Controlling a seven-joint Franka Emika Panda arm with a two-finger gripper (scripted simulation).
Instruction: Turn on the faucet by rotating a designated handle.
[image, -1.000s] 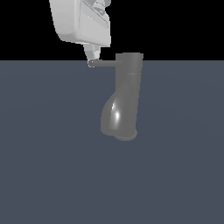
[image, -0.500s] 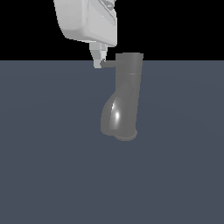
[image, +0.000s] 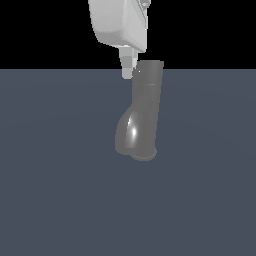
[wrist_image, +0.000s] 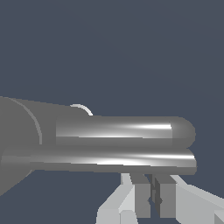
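In the exterior view, the flat slate-grey surface (image: 50, 200) fills the lower frame under a black backdrop. Moving toward the middle, here's the white arm dropping in from the top, its claw (image: 128, 67) pointing down and sitting right against the upper edge of the faucet (image: 142, 115), on the exterior view's left side of the cap. The faucet stands upright on the surface near the centre, glossy grey, a bright highlight on its bulging lower curve. The handle itself cannot be picked out here; the claw tip covers the spot beside the cap.

Over to the wrist view: the faucet's thick body (wrist_image: 17, 140) looms large at one side, and out of it runs the handle (wrist_image: 131, 158), a long shiny grey rod with a rounded cylinder just beside it. The claw (wrist_image: 154, 199) sits close against the rod near its free end, the two fingers (wrist_image: 141, 199) nearly together, only a slim dark gap between them, nothing visibly clamped inside.
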